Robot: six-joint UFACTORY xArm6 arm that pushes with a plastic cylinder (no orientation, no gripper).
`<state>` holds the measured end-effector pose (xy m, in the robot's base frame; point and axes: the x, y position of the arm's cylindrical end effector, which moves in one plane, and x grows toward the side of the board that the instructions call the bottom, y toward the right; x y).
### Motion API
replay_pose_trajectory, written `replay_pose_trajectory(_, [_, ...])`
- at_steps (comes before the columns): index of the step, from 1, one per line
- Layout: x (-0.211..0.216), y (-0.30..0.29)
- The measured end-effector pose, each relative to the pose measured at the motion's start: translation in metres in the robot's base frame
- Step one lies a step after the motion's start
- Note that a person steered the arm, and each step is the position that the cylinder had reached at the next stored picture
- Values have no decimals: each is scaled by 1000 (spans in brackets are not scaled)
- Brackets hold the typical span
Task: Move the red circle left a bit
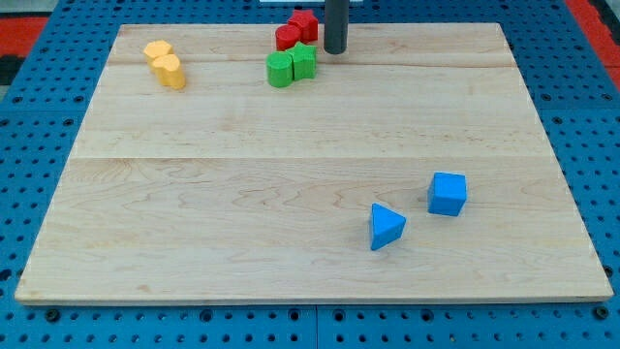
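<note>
The red circle [287, 39] sits near the view's top edge of the wooden board [291, 194], touching a second red block [305, 23] just to its upper right. My tip [335, 51] stands to the right of both red blocks, a short gap from the red circle and close to the second red block. Two green blocks lie just below the red ones: a round one [280, 70] and another [304, 61] touching it. The rod hides nothing of the red circle.
Two yellow blocks [158, 50] [170, 72] lie together at the view's top left. A blue cube [447, 193] and a blue triangle [386, 226] lie at the lower right. A blue perforated table [581, 58] surrounds the board.
</note>
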<state>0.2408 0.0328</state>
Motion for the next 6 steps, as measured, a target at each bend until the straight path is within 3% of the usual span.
replay_pose_trajectory(2, [0,-24])
replay_pose_trajectory(4, [2,-88])
replay_pose_trajectory(6, [2,-57])
